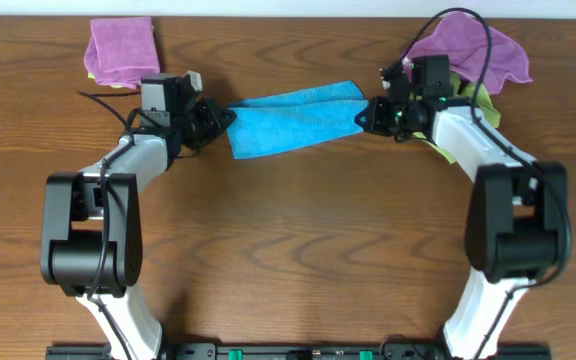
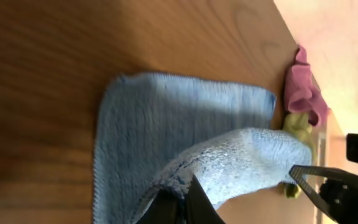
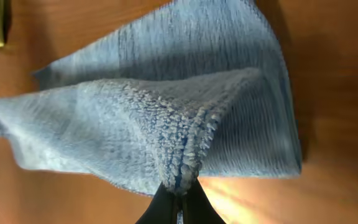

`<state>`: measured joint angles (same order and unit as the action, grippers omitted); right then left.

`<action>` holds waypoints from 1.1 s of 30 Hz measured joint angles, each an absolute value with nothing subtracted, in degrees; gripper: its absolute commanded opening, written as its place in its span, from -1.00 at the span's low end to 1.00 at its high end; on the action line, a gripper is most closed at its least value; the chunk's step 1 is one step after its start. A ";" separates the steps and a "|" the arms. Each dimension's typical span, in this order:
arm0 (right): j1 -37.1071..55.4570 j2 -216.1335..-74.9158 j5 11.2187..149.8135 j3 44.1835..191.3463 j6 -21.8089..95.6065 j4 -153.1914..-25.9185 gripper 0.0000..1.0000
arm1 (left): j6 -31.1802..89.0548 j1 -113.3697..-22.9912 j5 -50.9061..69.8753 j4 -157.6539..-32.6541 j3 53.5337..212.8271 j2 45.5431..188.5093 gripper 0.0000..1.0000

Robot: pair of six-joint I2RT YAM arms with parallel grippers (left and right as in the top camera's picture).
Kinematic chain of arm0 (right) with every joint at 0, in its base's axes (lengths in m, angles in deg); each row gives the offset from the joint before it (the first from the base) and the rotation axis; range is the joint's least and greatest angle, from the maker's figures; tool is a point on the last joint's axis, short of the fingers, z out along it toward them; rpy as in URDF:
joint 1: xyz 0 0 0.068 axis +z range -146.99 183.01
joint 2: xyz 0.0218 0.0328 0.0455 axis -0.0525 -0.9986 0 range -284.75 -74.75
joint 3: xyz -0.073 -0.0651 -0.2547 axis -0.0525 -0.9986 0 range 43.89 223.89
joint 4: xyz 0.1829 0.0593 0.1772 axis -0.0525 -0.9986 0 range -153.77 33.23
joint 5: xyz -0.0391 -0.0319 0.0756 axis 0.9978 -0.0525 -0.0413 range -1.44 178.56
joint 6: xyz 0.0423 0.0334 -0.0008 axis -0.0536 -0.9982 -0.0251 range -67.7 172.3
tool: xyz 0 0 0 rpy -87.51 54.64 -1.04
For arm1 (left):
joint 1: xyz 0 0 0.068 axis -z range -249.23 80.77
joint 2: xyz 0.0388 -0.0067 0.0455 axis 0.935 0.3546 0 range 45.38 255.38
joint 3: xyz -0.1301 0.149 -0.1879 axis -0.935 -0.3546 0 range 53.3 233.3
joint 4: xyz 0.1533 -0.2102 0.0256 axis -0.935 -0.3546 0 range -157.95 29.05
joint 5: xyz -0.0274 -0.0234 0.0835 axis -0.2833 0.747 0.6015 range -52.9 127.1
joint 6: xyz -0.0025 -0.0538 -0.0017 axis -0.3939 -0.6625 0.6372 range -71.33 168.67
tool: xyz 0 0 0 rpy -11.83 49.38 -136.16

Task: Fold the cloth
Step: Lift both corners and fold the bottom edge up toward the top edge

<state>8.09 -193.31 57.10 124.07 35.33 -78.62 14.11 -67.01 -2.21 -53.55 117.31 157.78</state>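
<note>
The overhead camera looked straight down on the brown wooden table (image 1: pixel 298 230). Both wrist cameras sat low and close, facing each other across the sky-blue microfibre cloth (image 1: pixel 293 120), shared by all views.

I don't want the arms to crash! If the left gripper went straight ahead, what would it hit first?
The left gripper pinches the cloth, so that comes first; beyond it, probably the table top underneath, though depth is unclear.
</note>
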 measured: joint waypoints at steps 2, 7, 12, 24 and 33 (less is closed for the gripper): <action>8.36 -195.37 57.03 127.00 34.95 -78.66 -0.97 | 14.50 -67.47 -1.51 -53.61 117.88 157.80 -0.89; 9.12 -198.25 56.48 134.37 34.21 -78.75 -0.97 | 15.38 -68.52 -0.96 -53.61 120.42 159.35 -0.89; 9.25 -198.82 56.18 136.05 33.38 -78.83 -0.97 | 15.72 -68.61 -1.05 -53.59 123.76 163.24 -0.89; 9.25 -199.68 58.15 136.05 33.25 -84.89 -0.97 | 18.00 -68.58 -3.06 -63.06 125.38 164.66 -0.89; 9.25 -200.75 60.13 136.05 33.64 -86.03 -0.97 | 20.05 -68.58 -4.50 -66.10 125.38 164.66 -0.88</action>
